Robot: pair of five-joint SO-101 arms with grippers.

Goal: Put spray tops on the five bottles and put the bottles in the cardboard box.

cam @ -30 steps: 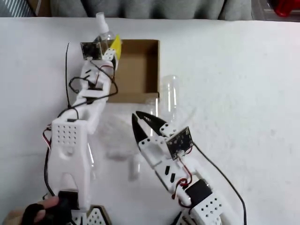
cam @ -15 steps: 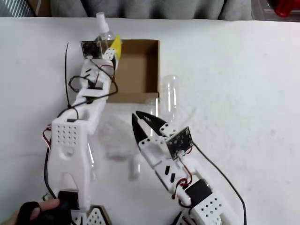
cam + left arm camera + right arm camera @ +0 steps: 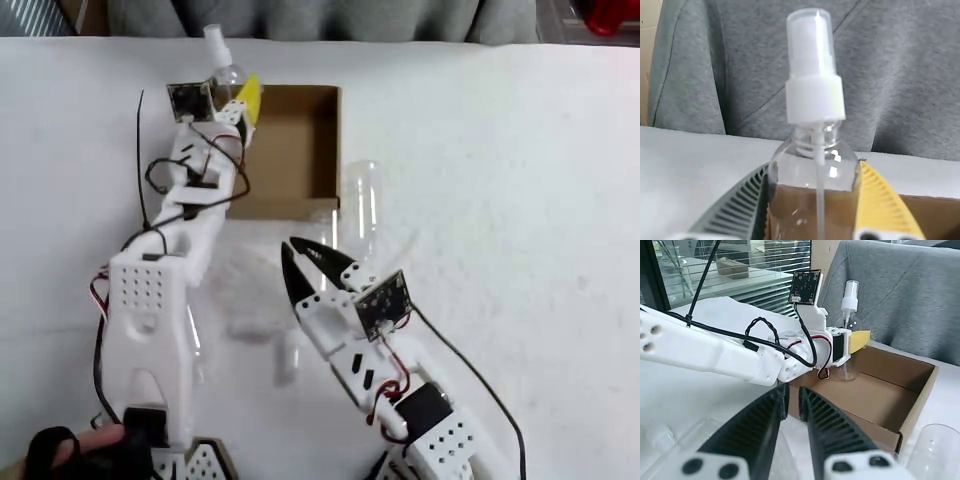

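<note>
The bottle (image 3: 795,197) is clear, its spray top (image 3: 814,75) white; the left gripper (image 3: 813,172) has ribbed fingers (image 3: 735,215), one grey, one yellow; the cardboard box (image 3: 295,150) is plain brown. At its six o'clock, the right gripper (image 3: 792,392) is ribbed black; the table (image 3: 500,150) is white.

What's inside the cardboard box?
The box's brown floor shows. At one corner the left gripper holds a bottle with a spray top. The left arm covers that side, so anything under it is hidden.
</note>
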